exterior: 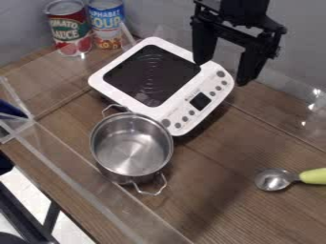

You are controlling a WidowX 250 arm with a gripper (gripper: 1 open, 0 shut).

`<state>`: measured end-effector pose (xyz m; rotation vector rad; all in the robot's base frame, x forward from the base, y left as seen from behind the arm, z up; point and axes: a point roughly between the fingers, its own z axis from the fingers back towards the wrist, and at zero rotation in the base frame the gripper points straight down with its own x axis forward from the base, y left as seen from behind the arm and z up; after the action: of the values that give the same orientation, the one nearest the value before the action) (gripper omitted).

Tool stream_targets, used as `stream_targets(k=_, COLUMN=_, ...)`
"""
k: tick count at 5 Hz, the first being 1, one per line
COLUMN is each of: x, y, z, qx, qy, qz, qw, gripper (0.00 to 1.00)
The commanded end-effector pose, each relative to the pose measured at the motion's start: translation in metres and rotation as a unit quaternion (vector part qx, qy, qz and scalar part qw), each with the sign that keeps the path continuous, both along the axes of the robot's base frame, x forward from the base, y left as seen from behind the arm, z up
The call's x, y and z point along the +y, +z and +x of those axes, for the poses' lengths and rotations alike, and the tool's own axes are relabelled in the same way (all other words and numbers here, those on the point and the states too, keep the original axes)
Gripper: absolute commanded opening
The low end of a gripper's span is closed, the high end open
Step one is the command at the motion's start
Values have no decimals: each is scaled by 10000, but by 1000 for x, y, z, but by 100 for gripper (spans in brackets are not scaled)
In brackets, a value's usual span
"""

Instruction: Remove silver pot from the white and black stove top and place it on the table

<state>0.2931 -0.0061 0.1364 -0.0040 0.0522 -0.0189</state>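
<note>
Small round shiny steel pot (130, 149) already on brown wood-grain table (254, 133), beside white stove top (163, 82). Likely light, rigid, slippery; best gripped by rim. Black gripper (231, 55) open, empty.

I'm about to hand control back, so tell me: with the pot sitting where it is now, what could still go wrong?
1. The silver pot stands on the table just in front of the stove top, apparently very near its corner; a low pass could knock it.
2. The open pincer hangs above the stove's right edge; dropping straight down would likely hit the button panel.
3. A spoon lies to the right and two cans behind, so wide sweeps could strike them.
</note>
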Motion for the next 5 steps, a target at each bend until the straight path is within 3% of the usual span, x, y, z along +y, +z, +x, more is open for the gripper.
stream_targets(k=1, x=4, y=-10, z=-6, qx=53, qy=8, qz=7, qw=10000, gripper=100)
stream_targets(k=2, x=12, y=-21, z=-19, qx=90, qy=18, qz=24, qw=10000, gripper=100)
stream_targets(k=3, x=18, y=-27, z=-40, qx=133, qy=69, qz=33, qw=9999, gripper=100)
stream_targets(k=4, x=30, y=-31, z=-56, qx=100, qy=130, qz=117, qw=9998, gripper=100)
stream_targets(k=5, x=37, y=-43, z=-58, qx=62, qy=124, qz=168, qw=9998, gripper=100)
